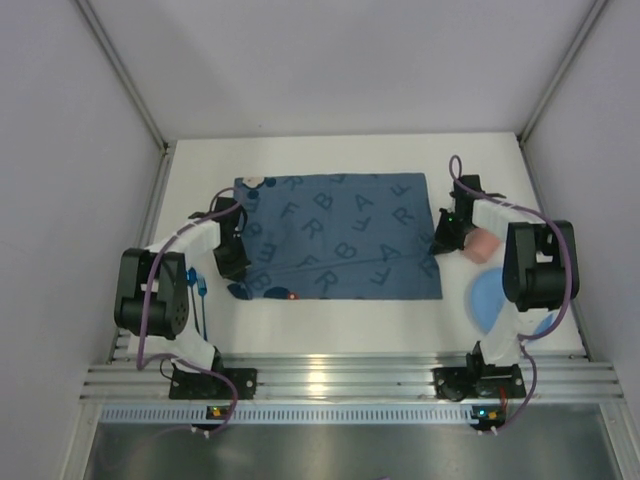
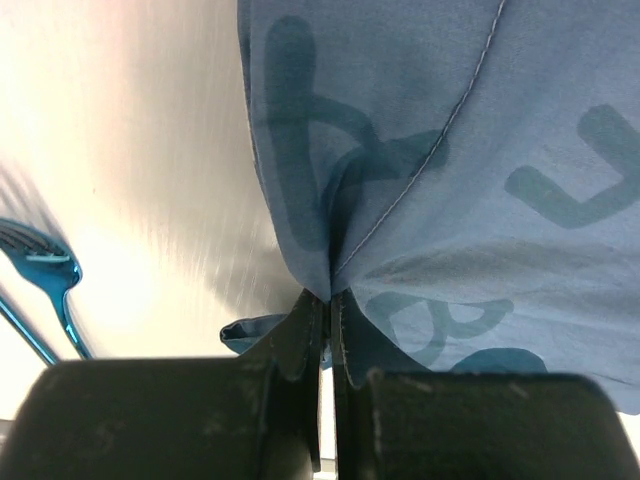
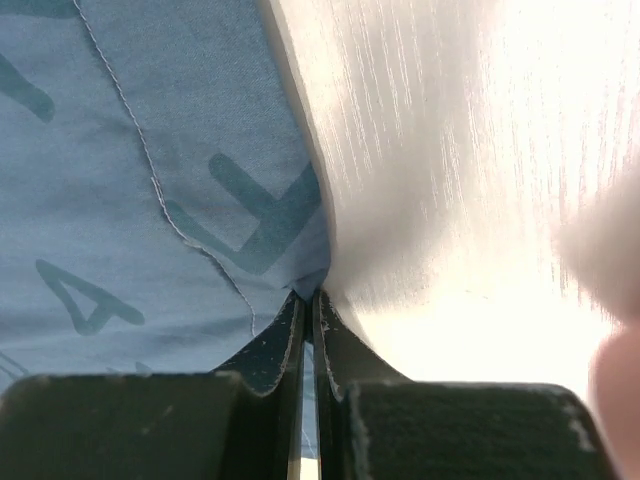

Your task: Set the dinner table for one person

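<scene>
A dark blue letter-printed cloth placemat (image 1: 335,238) lies spread on the white dinner table (image 1: 330,325). My left gripper (image 1: 232,262) is shut on the placemat's left edge; the left wrist view shows cloth (image 2: 450,200) pinched and bunched between the jaws (image 2: 329,305). My right gripper (image 1: 443,240) is shut on the placemat's right edge, cloth (image 3: 150,190) pinched at the tips (image 3: 307,297). A blue plate (image 1: 487,301) lies at the right, partly under the right arm. A pink cup (image 1: 484,247) sits beside the right gripper. A blue fork (image 1: 198,290) lies at the left, also in the left wrist view (image 2: 50,275).
White enclosure walls stand behind and on both sides of the table. The aluminium rail (image 1: 340,378) with both arm bases runs along the near edge. A small orange spot (image 1: 292,296) shows on the placemat's near edge.
</scene>
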Controlling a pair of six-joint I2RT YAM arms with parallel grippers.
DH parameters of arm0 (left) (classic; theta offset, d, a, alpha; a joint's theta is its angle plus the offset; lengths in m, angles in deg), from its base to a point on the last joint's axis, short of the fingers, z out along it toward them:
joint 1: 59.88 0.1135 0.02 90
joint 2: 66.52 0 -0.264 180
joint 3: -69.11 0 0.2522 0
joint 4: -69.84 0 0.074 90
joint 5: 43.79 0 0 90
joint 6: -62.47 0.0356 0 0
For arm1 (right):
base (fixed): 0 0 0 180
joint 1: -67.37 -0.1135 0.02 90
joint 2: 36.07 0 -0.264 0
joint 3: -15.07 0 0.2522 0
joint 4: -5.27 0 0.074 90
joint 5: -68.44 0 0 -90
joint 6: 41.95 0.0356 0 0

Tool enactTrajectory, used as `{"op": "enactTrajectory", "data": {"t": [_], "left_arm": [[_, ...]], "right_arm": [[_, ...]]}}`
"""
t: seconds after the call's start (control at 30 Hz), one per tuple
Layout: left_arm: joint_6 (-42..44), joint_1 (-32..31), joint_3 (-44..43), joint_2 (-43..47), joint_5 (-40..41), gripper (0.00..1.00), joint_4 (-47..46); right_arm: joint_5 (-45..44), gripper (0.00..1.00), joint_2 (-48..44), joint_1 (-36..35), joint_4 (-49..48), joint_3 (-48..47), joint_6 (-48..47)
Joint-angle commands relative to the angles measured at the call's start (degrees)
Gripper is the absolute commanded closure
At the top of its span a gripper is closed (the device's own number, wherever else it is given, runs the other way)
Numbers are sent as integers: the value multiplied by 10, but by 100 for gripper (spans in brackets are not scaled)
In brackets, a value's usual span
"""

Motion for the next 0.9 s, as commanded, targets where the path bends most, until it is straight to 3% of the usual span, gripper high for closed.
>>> {"op": "enactTrajectory", "data": {"t": [0.0,0.1,0.13,0.17,0.2,0.23,0.27,0.3,0.47,0.53,0.7,0.87], "left_arm": [[-9,5,5,41,15,100,36],[-25,5,5,60,6,100,48],[-30,5,4,63,5,75,54],[-31,5,2,72,3,57,57],[-33,5,-4,78,1,26,66],[-36,5,-9,83,1,2,73],[-38,5,-16,95,-1,2,78],[-40,5,-29,101,-4,2,88],[-52,4,-74,122,-28,2,101],[-53,4,-90,117,-27,2,101],[-37,3,-89,100,-63,2,83],[-9,3,-71,87,-87,2,61]], "right_arm": [[-31,100,-10,-6,30,-17,-10],[-25,97,-18,-10,47,-35,-9],[-18,89,-23,-13,53,-48,-14],[-14,61,-28,-14,60,-56,-16],[-13,48,-49,-17,75,-65,-17],[-13,37,-62,-21,83,-87,-17],[-14,9,-88,-22,91,-101,-17],[-17,1,-99,-23,110,-114,-16],[-105,0,-155,-1,174,-229,6],[-139,0,-166,58,197,-241,26],[-163,0,-184,186,241,-204,67],[-113,0,-153,298,218,-172,102]]}}
